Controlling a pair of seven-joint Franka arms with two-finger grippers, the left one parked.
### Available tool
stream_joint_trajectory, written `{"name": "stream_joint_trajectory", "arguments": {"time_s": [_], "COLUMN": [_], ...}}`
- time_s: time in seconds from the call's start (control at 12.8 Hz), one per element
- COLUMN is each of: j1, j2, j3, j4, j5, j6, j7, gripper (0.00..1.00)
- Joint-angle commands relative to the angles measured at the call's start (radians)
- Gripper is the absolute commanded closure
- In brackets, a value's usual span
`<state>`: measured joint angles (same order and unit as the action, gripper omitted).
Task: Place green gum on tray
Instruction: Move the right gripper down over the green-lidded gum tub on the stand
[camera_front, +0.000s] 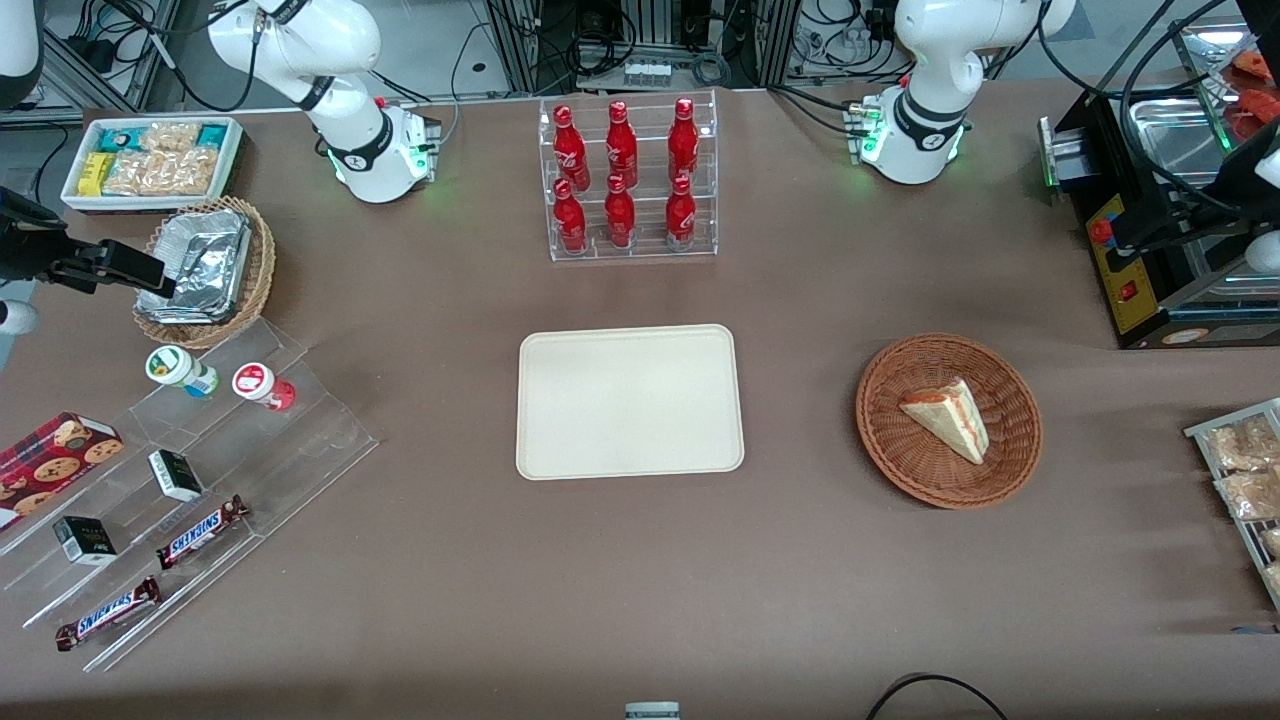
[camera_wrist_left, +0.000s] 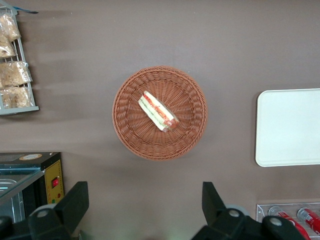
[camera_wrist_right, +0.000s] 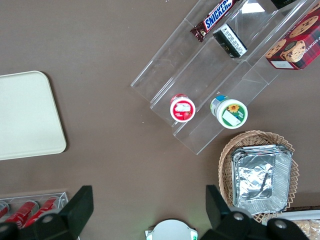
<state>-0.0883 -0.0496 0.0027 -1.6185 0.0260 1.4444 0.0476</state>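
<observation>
The green gum (camera_front: 180, 369) is a small white bottle with a green-rimmed lid. It stands on the top step of a clear acrylic shelf (camera_front: 300, 440), beside a similar red-lidded bottle (camera_front: 262, 385). It also shows in the right wrist view (camera_wrist_right: 229, 112), with the red-lidded bottle (camera_wrist_right: 182, 108) next to it. The cream tray (camera_front: 630, 400) lies flat and bare at the table's middle; its corner shows in the right wrist view (camera_wrist_right: 25, 117). My gripper (camera_front: 150, 278) hangs high over the table, to the side of the foil basket, farther from the front camera than the gum, open and empty (camera_wrist_right: 147, 207).
The wicker basket of foil containers (camera_front: 205, 265) sits to one side of the gripper. A white snack bin (camera_front: 150, 160) lies farther back. Snickers bars (camera_front: 200, 530), small black boxes and a cookie box (camera_front: 50, 460) fill the shelf. A cola rack (camera_front: 628, 180) and a sandwich basket (camera_front: 948, 420) stand nearby.
</observation>
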Motion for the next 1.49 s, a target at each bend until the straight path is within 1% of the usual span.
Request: {"name": "stream_joint_trajectory", "arguments": {"time_s": [0.0, 0.16, 0.23, 0.39, 0.63, 0.7, 0.86, 1.02, 1.25, 1.41], "j1": [-0.007, -0.007, -0.011, -0.016, -0.025, -0.036, -0.059, -0.094, -0.151, -0.16], "j2": [0.014, 0.022, 0.024, -0.007, -0.009, -0.015, -0.056, -0.062, -0.065, -0.064], "j3": [0.002, 0.002, 0.002, -0.004, -0.027, -0.035, -0.044, -0.05, -0.055, -0.066], "j4": [0.022, 0.011, -0.012, -0.107, -0.187, -0.246, -0.346, -0.395, -0.478, -0.524], "j5": [-0.001, -0.001, -0.001, -0.001, -0.003, -0.003, -0.003, -0.003, -0.002, -0.001], "j6": [-0.006, 0.004, 0.008, 0.108, 0.181, 0.23, 0.351, 0.43, 0.566, 0.637], "j7": [-0.005, -0.008, -0.043, -0.121, -0.239, -0.285, -0.447, -0.682, -0.912, -0.951], "gripper": [0.0, 0.0, 0.0, 0.0, 0.0, 0.0, 0.0, 0.0, 0.0, 0.0]}}
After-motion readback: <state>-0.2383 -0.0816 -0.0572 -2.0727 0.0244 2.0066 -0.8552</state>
